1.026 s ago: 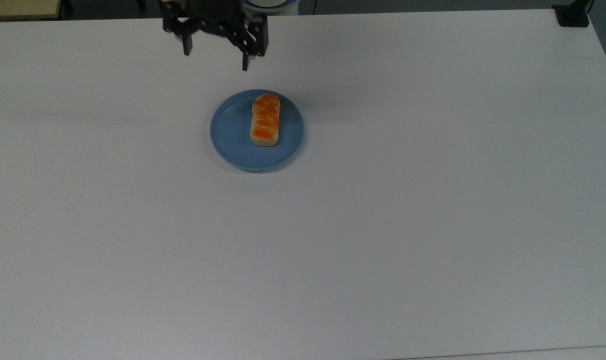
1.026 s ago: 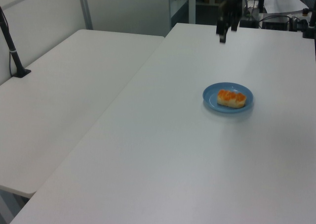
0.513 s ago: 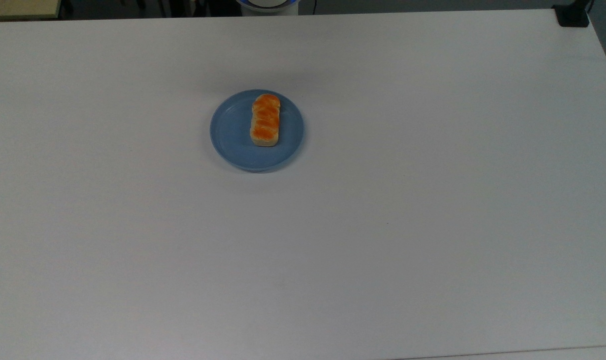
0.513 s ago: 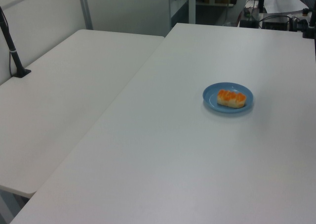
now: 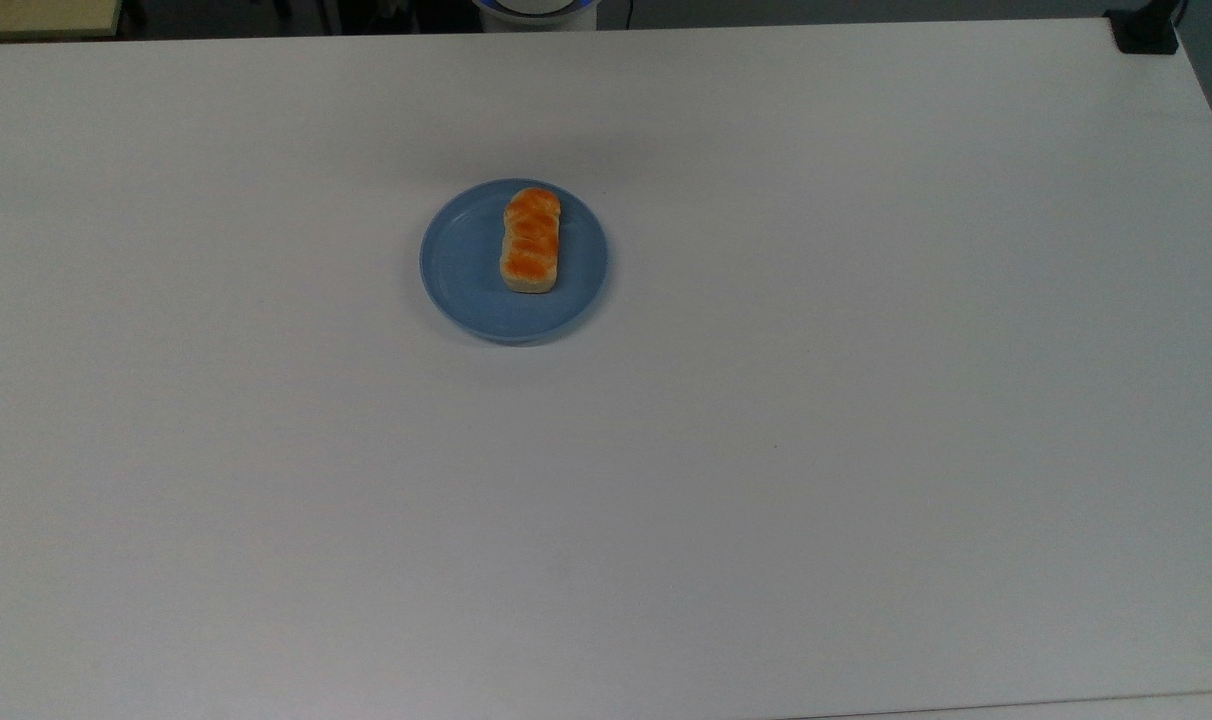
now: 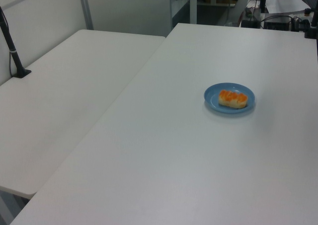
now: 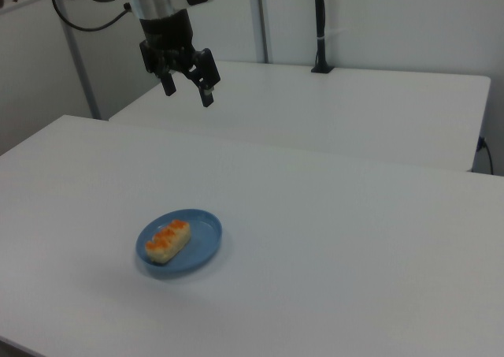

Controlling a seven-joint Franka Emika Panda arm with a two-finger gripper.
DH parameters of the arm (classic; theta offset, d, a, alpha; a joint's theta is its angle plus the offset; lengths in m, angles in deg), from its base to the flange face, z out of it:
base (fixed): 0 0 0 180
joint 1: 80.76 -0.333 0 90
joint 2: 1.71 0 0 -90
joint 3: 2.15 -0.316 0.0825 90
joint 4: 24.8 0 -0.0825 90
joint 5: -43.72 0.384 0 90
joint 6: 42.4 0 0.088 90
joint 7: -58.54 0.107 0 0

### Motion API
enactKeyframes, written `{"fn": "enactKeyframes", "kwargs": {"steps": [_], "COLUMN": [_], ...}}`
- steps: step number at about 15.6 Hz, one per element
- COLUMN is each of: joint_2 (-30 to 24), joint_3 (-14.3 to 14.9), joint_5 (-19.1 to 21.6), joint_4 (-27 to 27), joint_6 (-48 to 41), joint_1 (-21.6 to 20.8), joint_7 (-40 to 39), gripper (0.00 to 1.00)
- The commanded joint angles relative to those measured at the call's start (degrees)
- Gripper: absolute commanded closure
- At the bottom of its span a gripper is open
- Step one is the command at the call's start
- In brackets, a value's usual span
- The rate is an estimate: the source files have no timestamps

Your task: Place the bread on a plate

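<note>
A white table [image 5: 866, 450] fills most of what we see, and on it sits a round blue plate [image 5: 466, 270]. The bread [image 5: 532, 240] lies flat on the plate, inside the rim, a little toward the top view's right of the plate's middle. In the top view its long axis runs up and down the frame. Its top is lumpy and orange-brown, and its sides are pale.

In the right view the gripper [image 7: 187, 88] hangs high above the table, well apart from the plate and further back in the scene. Its two fingers are spread wide and hold nothing.

From how things lie, we judge the task done: the loaf rests on the plate and nothing touches it.

We would expect the bread to be light and somewhat soft, so a hard squeeze could dent it. The glazed top looks smooth and may be a little slippery, while the pale sides look plainer and flatter. If we had to take hold of it again, we would close the fingers across its narrow width, on the two long sides near the middle, coming straight down from above. The plate's low rim should leave room for that.

A second white table [image 6: 59, 101] stands beside the first in the left view.
</note>
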State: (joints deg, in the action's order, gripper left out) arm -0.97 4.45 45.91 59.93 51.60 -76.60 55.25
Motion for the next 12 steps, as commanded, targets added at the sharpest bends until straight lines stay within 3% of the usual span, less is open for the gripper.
{"fn": "enactKeyframes", "kwargs": {"steps": [1,12], "joint_2": [-1.01,-1.10], "joint_3": [0.69,0.60], "joint_5": [-1.40,-3.16], "joint_4": [1.40,1.31], "joint_6": [-0.92,-2.95], "joint_1": [-0.82,-0.64], "joint_7": [-5.23,-5.41], "gripper": [0.00,0.00]}}
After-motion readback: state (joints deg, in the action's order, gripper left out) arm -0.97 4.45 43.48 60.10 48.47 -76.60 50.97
